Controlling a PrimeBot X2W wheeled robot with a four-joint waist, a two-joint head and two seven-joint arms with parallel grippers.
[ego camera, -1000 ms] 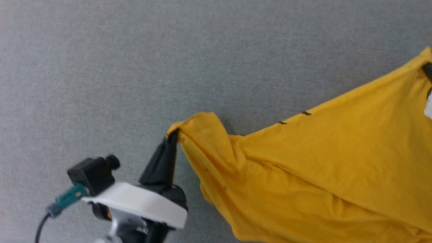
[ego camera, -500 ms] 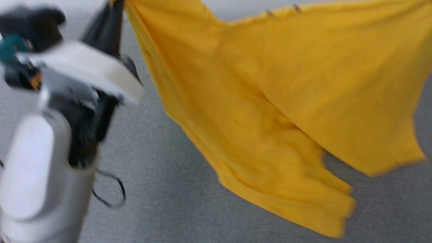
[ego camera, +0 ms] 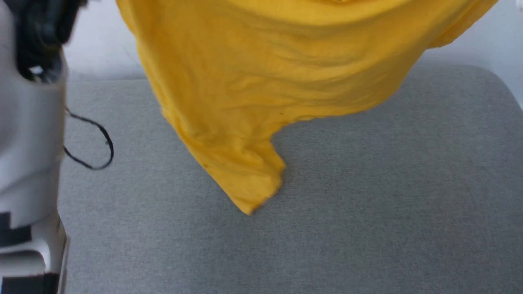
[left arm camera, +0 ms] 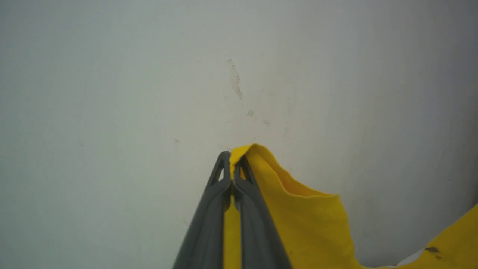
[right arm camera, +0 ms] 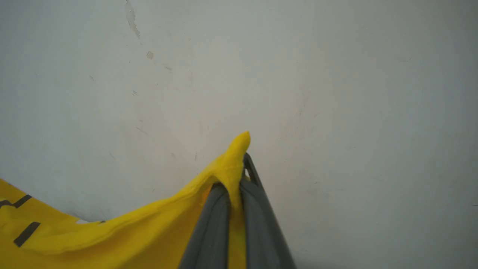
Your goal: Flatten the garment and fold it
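Note:
The bright yellow garment (ego camera: pixel 265 81) hangs in the air from the top of the head view, its lowest corner dangling just above the grey surface (ego camera: pixel 367 204). In the left wrist view my left gripper (left arm camera: pixel 233 160) is shut on a corner of the garment (left arm camera: pixel 298 216), yellow cloth pinched between its dark fingers (left arm camera: pixel 209 216). In the right wrist view my right gripper (right arm camera: pixel 239 172) is shut on another corner of the garment (right arm camera: pixel 130 235), where black stripes show at the lower left. Both grippers point at a pale wall.
The pale left forearm (ego camera: pixel 28 143) stands tall at the head view's left edge, with a loose black cable (ego camera: pixel 94 143) looping beside it. The grey padded surface ends at a rounded far edge against a white wall (ego camera: pixel 470 36). The wall (left arm camera: pixel 239 74) has chipped paint.
The head view has swung as the garment was lifted: it lay stretched near the surface and now hangs high, only its lowest corner near the grey surface. Both grips stay shut.

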